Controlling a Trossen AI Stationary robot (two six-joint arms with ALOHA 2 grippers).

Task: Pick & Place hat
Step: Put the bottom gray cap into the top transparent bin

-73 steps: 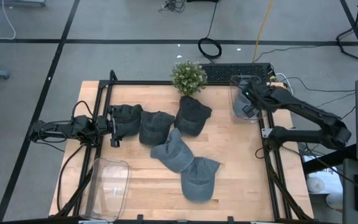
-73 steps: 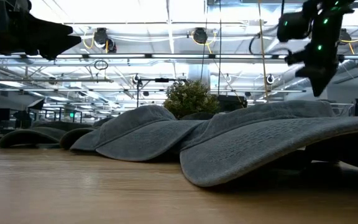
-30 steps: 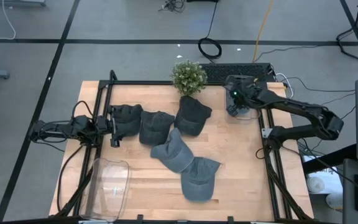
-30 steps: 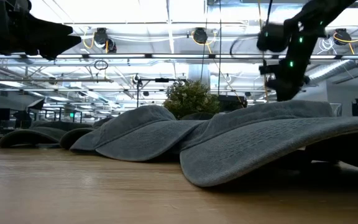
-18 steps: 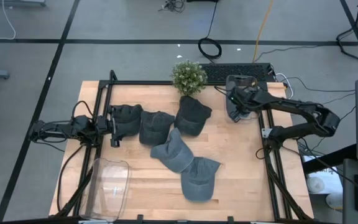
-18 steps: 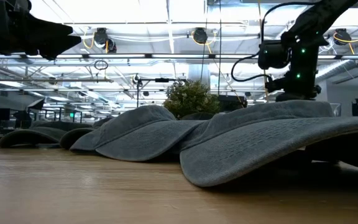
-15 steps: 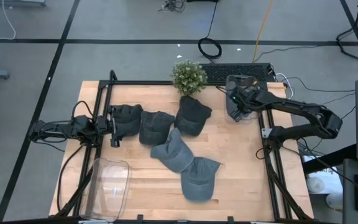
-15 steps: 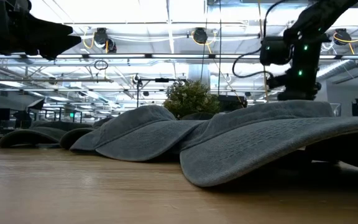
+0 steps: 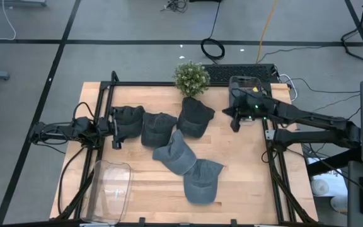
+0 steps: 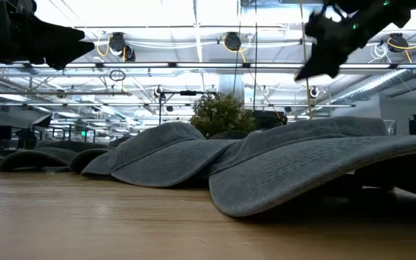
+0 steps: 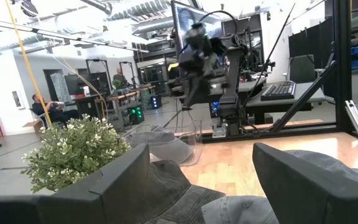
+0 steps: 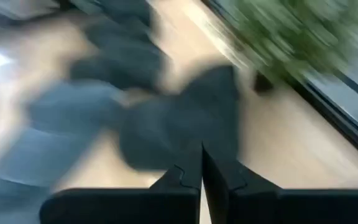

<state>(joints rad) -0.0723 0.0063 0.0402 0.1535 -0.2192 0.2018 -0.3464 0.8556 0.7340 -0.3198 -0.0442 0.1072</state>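
Across the bench [image 9: 244, 183], pale wood inside a black frame, five grey hats lie unpicked in a loose chain: three in a row toward the left and rear, two overlapping nearer the front. Left hat [image 9: 128, 122], middle hat [image 9: 157, 128], rear hat [image 9: 196, 116], overlapped hat [image 9: 175, 154], front hat [image 9: 202, 180].

Two clear bins: one [image 9: 111, 189] at the front-left corner, one [image 9: 243, 88] at the rear-right edge. Neither can be read for contents.

Potted plant [image 9: 191, 78] stands at the rear edge, just behind the rear hat.

Left arm waits at the left edge. Left gripper [image 9: 115, 129] is held level well above the table, jaws apart with nothing between them in the wrist view; no clamp evident.

Right gripper [image 9: 234, 123] hovers just off the rear-right bin, above bare bench, jaws together and empty. Right wrist view is motion-blurred but faces the hats and the plant.

Judgement: step in hand is the reach toward a hat, nothing grasped yet. Next move calls for the right jaws to part, then descend on a crown; the rear hat looks nearest.

Room: open lab, grey floor with black tape lines, cables, keyboard [image 9: 238, 72] behind the bench, ceiling lights and racks beyond.
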